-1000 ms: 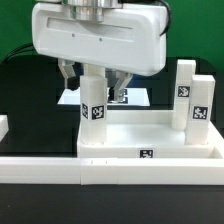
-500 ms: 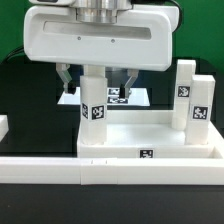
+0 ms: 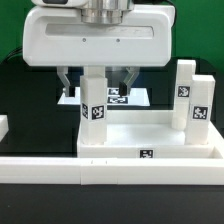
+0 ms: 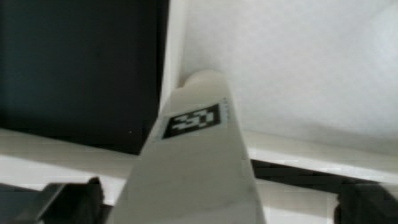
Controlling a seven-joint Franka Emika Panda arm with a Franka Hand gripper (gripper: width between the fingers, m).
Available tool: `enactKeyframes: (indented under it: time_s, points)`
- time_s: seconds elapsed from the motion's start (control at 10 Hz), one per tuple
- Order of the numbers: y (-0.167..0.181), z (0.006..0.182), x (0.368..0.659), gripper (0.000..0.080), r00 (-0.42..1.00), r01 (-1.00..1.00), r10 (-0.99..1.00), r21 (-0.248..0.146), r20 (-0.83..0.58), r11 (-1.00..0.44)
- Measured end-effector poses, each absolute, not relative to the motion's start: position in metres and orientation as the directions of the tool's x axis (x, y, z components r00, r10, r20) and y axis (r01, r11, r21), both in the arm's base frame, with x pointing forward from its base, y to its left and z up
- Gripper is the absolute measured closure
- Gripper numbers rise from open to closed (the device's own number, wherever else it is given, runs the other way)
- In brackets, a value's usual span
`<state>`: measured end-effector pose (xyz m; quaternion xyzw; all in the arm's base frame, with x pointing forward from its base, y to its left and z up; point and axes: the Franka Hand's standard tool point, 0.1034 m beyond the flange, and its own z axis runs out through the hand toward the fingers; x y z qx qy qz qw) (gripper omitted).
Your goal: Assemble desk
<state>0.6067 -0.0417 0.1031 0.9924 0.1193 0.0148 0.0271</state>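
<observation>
End effector spread wide, fingers either side of upright leg at centre-left of frame, not yet pinching. Leg standing in left corner of desk top, lower centre. Best lowered centred over leg, then closed squarely on flat faces to avoid tilting.

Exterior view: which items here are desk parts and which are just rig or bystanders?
Job:
- desk top, rimmed tray
- leg standing in its corner on the exterior view's left, between the open gripper fingers
- two legs standing at the exterior view's right

Not the job:
- marker board behind
- border wall in front
</observation>
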Motion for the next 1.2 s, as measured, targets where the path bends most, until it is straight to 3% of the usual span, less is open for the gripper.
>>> enactKeyframes:
  time_s: [0.3, 0.4, 0.5, 0.6, 0.7, 1.2]
  points:
    - [-0.0436, 0.1029, 0.6064, 0.0191, 0.950, 0.310, 0.311, 0.059, 0.018, -0.949]
    - [-0.0438, 0.1029, 0.6064, 0.0372, 0.951, 0.307, 0.309, 0.059, 0.018, -0.950]
    - [-0.0438, 0.1029, 0.6064, 0.0372, 0.957, 0.288, 0.289, 0.058, 0.019, -0.956]
    - [-0.0438, 0.1031, 0.6065, 0.0511, 0.957, 0.288, 0.289, 0.058, 0.020, -0.956]
    - [-0.0437, 0.1031, 0.6065, 0.0511, 0.961, 0.273, 0.275, 0.057, 0.021, -0.960]
    - [-0.0454, 0.1026, 0.6055, 0.0511, 0.952, -0.303, -0.302, 0.013, 0.042, -0.953]
